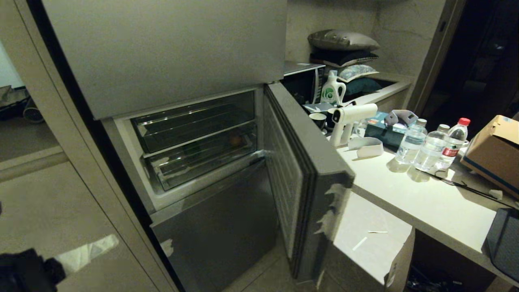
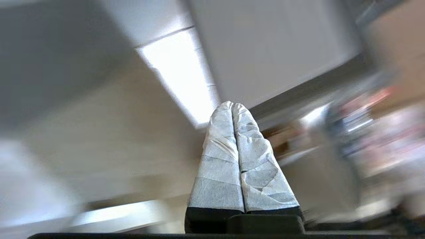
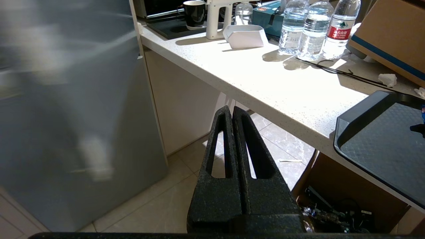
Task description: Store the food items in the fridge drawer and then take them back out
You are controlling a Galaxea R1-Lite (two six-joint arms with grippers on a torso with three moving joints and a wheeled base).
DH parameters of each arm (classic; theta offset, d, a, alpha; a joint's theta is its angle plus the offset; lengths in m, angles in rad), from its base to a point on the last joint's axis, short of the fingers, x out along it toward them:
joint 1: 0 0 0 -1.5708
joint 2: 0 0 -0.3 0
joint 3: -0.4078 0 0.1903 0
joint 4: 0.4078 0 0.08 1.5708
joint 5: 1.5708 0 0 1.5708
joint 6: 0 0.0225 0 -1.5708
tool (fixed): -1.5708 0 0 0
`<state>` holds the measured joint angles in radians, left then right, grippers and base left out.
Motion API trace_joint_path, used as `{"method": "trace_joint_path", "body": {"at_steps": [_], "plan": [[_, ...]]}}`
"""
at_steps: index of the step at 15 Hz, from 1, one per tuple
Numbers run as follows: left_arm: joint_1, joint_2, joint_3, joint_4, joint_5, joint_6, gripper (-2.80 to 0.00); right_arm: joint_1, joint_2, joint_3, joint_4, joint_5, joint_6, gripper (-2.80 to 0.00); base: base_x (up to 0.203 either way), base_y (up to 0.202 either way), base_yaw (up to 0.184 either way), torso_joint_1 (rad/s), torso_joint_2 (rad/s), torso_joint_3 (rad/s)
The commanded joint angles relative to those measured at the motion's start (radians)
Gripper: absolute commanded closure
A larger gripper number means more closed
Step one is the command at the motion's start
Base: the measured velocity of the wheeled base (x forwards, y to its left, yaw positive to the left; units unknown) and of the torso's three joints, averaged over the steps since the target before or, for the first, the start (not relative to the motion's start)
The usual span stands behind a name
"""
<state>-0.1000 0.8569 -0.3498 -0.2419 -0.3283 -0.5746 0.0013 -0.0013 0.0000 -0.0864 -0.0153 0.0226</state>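
Note:
The grey steel fridge stands with its middle door (image 1: 308, 162) swung open. Inside are two clear bins, a shallower tray (image 1: 194, 121) above and the deeper fridge drawer (image 1: 202, 164) below, both pushed in. A round orange-brown food item (image 1: 235, 140) shows faintly through the drawer's clear wall. My left gripper (image 2: 232, 105) has tape-wrapped fingers pressed together, holds nothing and is away from the fridge; the scene around it is blurred. A dark part of the left arm (image 1: 24, 271) and its pale wrapped fingers show at the head view's lower left corner. My right gripper (image 3: 231, 109) is shut and empty, hanging low beside the counter.
A pale counter (image 1: 405, 194) runs right of the open door, carrying three water bottles (image 1: 411, 142), a white spray gun (image 1: 348, 117), a cardboard box (image 1: 494, 150) and a black tray (image 3: 382, 146). An open box with cables (image 3: 332, 212) sits under the counter.

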Motion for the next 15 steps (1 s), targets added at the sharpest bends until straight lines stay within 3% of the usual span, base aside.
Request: {"method": "trace_joint_path", "body": {"at_steps": [1,2,3,6,8,11,13,15], "plan": [[-0.001,-0.203,-0.012,0.286,0.031,0.319,0.0,0.0,0.001,0.031,-0.001,0.0,-0.001,0.0,0.0,0.0,0.0,0.0,0.0,0.0],[0.0,-0.251,-0.011,0.377,0.068,0.422,0.0,0.0,0.001,0.031,-0.001,0.0,-0.003,0.0,0.0,0.0,0.0,0.0,0.0,0.0],[0.001,-0.3,-0.01,0.442,0.145,0.486,0.0,0.0,0.001,0.031,-0.002,0.0,-0.003,0.0,0.0,0.0,0.0,0.0,0.0,0.0],[0.016,-0.346,0.006,0.499,0.454,0.53,0.0,0.0,0.001,0.031,-0.003,0.0,-0.003,0.0,0.0,0.0,0.0,0.0,0.0,0.0],[0.035,-0.426,0.041,0.506,0.531,0.529,0.0,0.0,0.001,0.031,-0.001,0.0,-0.003,0.0,0.0,0.0,0.0,0.0,0.0,0.0],[0.05,-0.595,0.181,0.502,0.511,0.56,0.0,0.0,0.001,0.031,-0.001,0.0,-0.003,0.0,0.0,0.0,0.0,0.0,0.0,0.0],[0.071,-0.679,0.235,0.501,0.34,0.582,0.0,0.0,0.001,0.031,-0.001,0.0,-0.001,0.0,0.0,0.0,0.0,0.0,0.0,0.0],[0.082,-0.711,0.246,0.497,0.305,0.624,0.0,0.0,0.001,0.031,-0.001,0.0,-0.003,0.0,0.0,0.0,0.0,0.0,0.0,0.0]]}}
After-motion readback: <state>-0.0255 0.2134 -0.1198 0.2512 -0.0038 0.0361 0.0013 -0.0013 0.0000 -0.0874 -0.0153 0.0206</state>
